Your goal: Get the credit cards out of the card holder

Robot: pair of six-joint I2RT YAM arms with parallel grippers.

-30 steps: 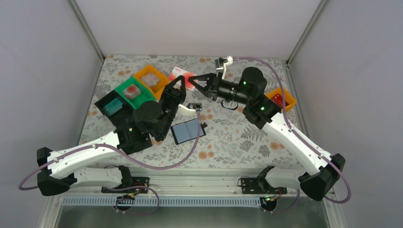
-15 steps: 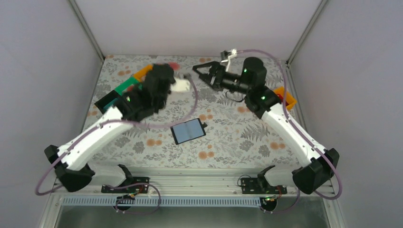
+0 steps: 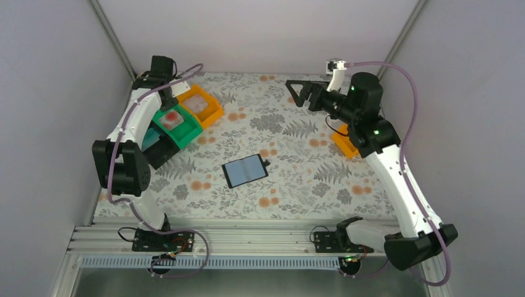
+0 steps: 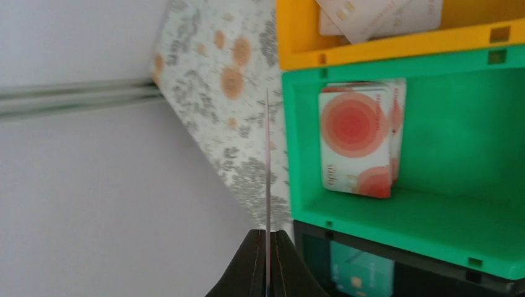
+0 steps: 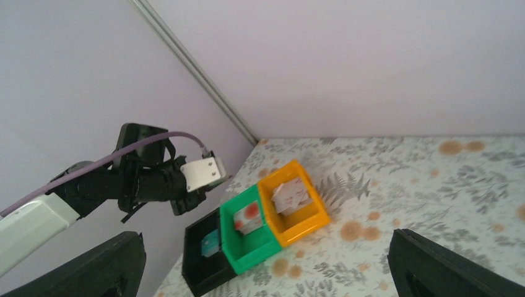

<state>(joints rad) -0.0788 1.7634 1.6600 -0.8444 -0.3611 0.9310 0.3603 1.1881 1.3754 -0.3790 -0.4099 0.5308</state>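
Observation:
The card holder (image 3: 245, 170) lies open and flat near the table's middle, dark bluish inside, with a small black tab on its right edge. My left gripper (image 4: 268, 234) is shut on a thin credit card (image 4: 268, 161), seen edge-on with a pinkish rim. It hangs at the back left (image 3: 166, 104), beside the green tray (image 4: 458, 142). Red-circle cards (image 4: 356, 142) lie in that tray. My right gripper (image 3: 297, 90) hovers open and empty at the back right, its fingers (image 5: 117, 266) spread wide.
An orange tray (image 3: 201, 105) with pale cards (image 4: 377, 15), the green tray (image 3: 179, 124) and a black tray (image 3: 155, 145) with a teal card (image 4: 359, 275) stand in a row at the back left. Another orange tray (image 3: 342, 143) sits behind my right arm.
My left arm has swung from the table's middle to the back-left corner, carrying the card over the trays. My right arm has pulled back to the right with its jaws open.

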